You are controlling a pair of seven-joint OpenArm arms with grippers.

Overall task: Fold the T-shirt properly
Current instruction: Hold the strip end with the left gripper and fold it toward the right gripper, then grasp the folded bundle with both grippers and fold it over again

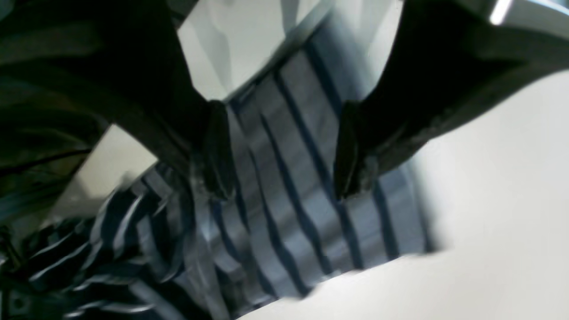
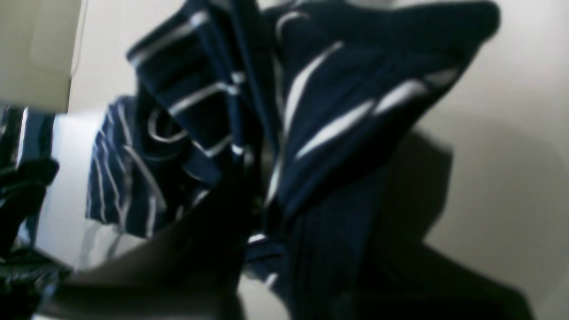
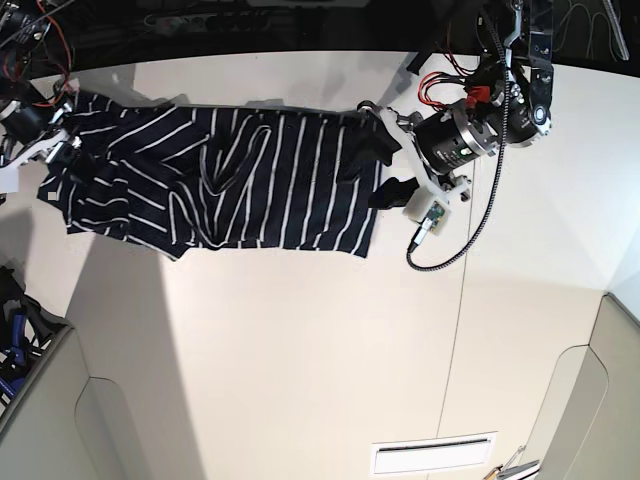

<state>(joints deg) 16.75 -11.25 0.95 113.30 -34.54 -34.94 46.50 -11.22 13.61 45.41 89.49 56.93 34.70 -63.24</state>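
I see the T-shirt [image 3: 240, 185] stretched out along the far edge of the pale table [image 3: 330, 350] between my two arms, rumpled toward its left end in the base view. My left gripper [image 1: 280, 151] stands wide at one end of the shirt — striped cloth between its fingers, neither pad pressing it. My right gripper [image 3: 55, 145] is clamped on the bunched fabric at the opposite end — folds spill around its fingers in the wrist view

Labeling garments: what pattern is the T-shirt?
Dark navy with thin white stripes; the T-shirt shows best in the base view.
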